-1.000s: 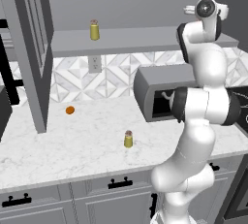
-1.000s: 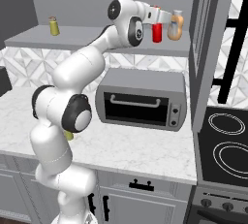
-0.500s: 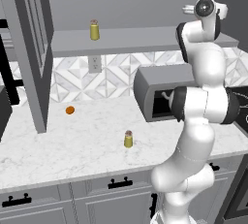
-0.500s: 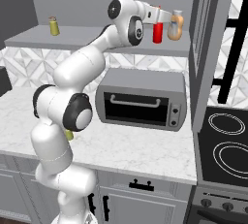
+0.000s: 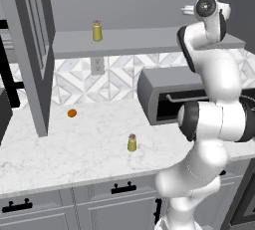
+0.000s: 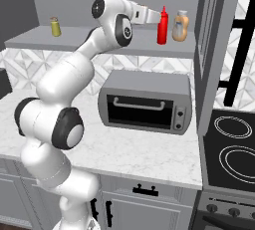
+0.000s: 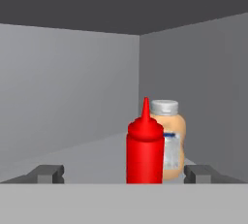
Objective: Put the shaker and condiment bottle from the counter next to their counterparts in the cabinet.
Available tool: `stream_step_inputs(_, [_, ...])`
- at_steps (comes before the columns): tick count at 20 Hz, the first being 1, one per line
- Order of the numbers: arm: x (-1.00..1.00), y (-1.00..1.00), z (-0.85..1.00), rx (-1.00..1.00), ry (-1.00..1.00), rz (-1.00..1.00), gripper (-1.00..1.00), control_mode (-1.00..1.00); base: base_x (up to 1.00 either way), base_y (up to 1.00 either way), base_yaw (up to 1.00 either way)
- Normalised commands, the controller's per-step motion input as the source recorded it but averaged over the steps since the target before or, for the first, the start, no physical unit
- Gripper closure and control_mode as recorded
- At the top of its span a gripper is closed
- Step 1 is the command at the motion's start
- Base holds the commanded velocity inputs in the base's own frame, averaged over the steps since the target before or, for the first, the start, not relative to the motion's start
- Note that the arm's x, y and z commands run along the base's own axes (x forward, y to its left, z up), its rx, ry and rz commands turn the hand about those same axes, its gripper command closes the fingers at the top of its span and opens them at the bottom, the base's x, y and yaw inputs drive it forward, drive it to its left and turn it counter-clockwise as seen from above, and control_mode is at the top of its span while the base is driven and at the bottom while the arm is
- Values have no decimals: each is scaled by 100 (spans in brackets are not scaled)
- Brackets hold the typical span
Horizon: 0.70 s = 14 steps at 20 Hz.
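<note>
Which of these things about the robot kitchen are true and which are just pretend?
1. The red condiment bottle stands upright on the cabinet shelf beside the squat orange-tan bottle. True.
2. Both shakers are up on the shelf. False: one shaker is on the shelf, the other shaker stands on the counter.
3. The gripper is squeezing the red bottle. False: in the hand view its fingertips stand wide apart, clear of the bottle on both sides.
4. A small orange ball lies on the counter. True.
5. The toaster oven sits on the shelf. False: it sits on the counter, under the shelf.
</note>
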Motion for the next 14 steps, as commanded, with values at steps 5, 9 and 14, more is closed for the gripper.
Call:
stream_step_inputs(5, [-47,35,0,-7,0,0,-100,-100,0,0,0])
stream_step_inputs(9, [-50,18,0,-5,-1,-2,-100,-100,0,0,0])
stream_step_inputs(14, [-57,20,0,0,-1,-3,-100,-100,0,0,0])
